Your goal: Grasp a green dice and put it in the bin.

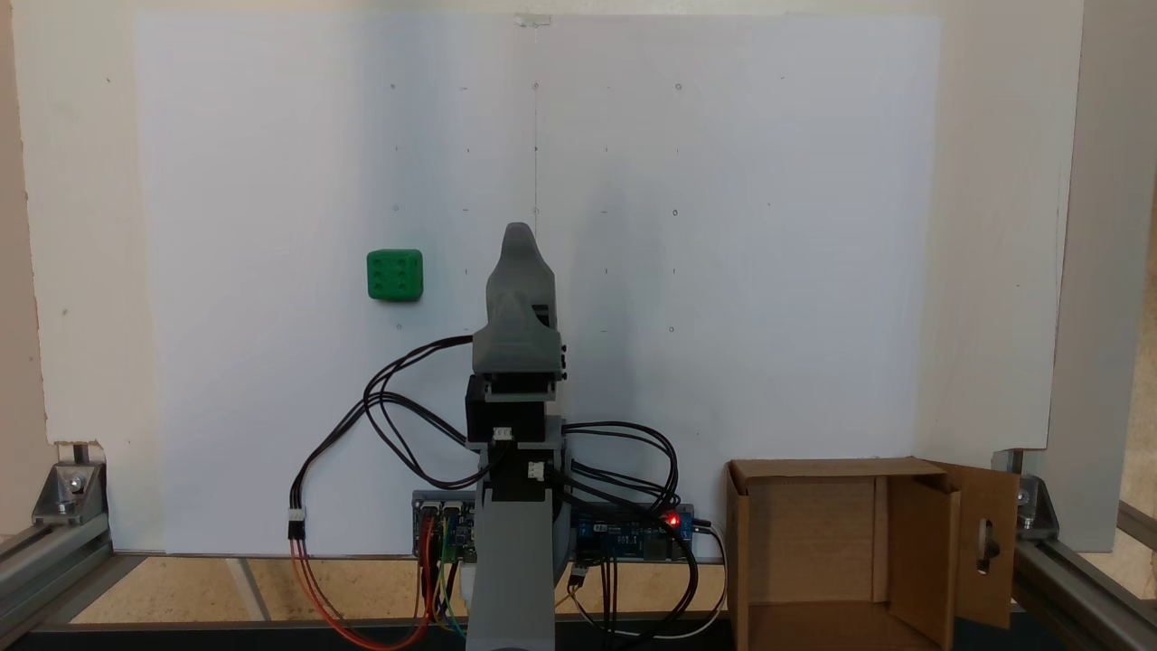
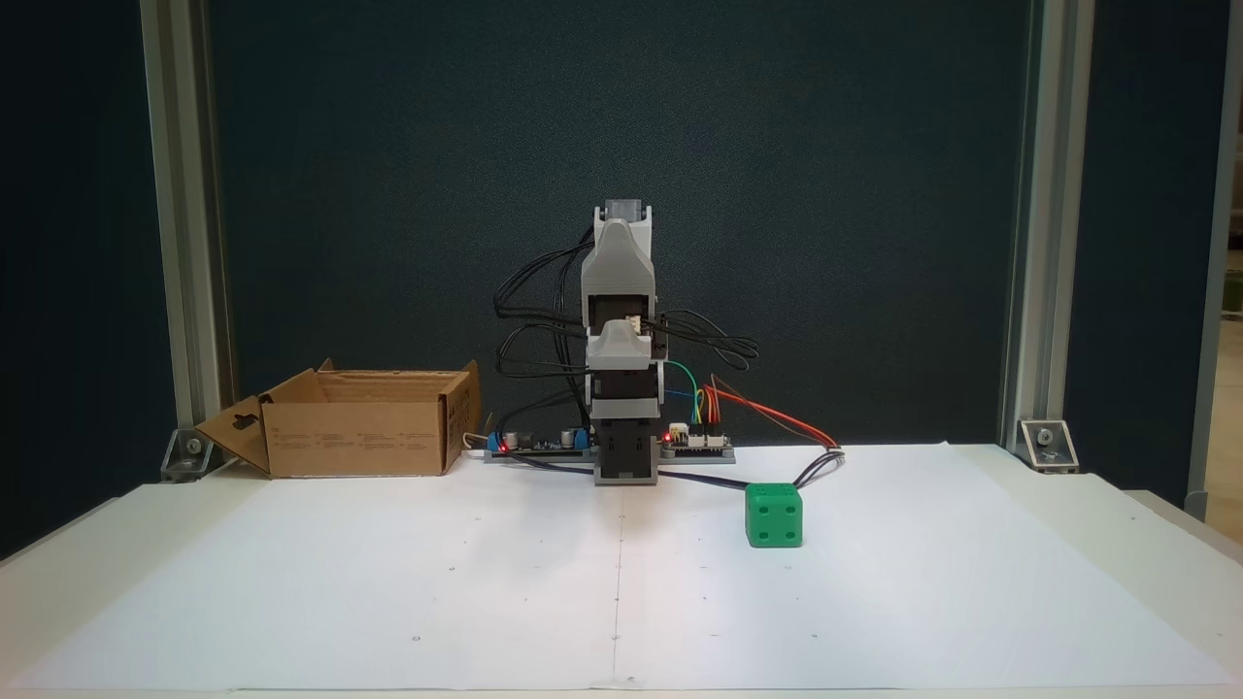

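The green dice (image 1: 395, 275) (image 2: 774, 515) rests on the white sheet, apart from the arm, in both fixed views. My gripper (image 1: 518, 233) (image 2: 621, 336) is folded over the arm's base and raised above the table, with its grey jaws open and nothing between them. The dice lies to the gripper's left in a fixed view (image 1: 395, 275) and lower right of it in a fixed view (image 2: 774, 515). The bin (image 1: 922, 542) (image 2: 359, 437), a brown cardboard box with open flaps, stands beside the arm's base at the table's edge, and no object shows inside it.
Circuit boards (image 1: 633, 533) (image 2: 694, 442) and loose cables (image 1: 380, 407) (image 2: 777, 417) surround the arm's base. Aluminium frame posts (image 2: 184, 243) with corner brackets (image 1: 68, 488) stand at the table's corners. The white paper sheet (image 2: 486, 582) covers most of the table.
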